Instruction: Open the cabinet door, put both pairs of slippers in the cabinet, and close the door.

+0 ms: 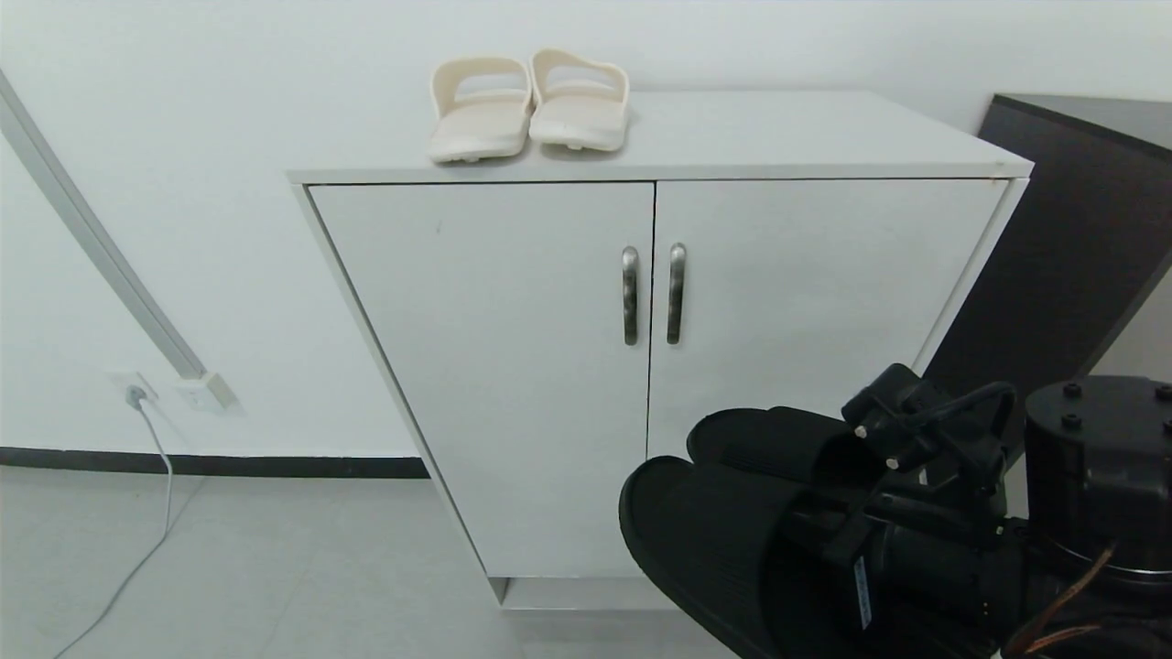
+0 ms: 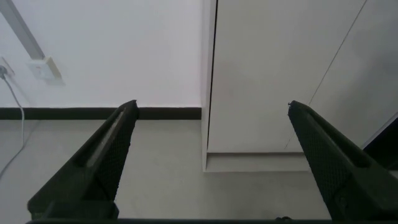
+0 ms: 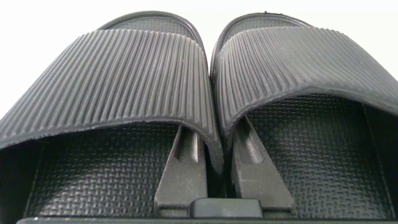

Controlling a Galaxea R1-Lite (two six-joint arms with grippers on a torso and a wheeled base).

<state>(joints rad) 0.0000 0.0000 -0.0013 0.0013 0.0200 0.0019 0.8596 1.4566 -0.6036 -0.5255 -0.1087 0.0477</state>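
The white cabinet point(image 1: 513, 366) stands against the wall with both doors shut; two metal handles point(image 1: 630, 295) meet at the middle. A beige pair of slippers point(image 1: 526, 105) rests on its top, toward the left. At the lower right, in front of the right door, my right gripper point(image 3: 214, 130) is shut on a black pair of slippers point(image 1: 732, 522), one finger point(image 3: 183, 168) inside each slipper point(image 3: 143, 74), pinching their inner walls together. My left gripper point(image 2: 211, 106) hangs open, with nothing between its fingers, back from the cabinet, pointing toward its lower left part point(image 2: 267, 74).
A dark piece of furniture point(image 1: 1071, 238) stands close to the cabinet's right side. On the left wall are a socket point(image 1: 137, 394) and a cable trailing onto the grey floor point(image 1: 275, 567), which is bare in front of the left door.
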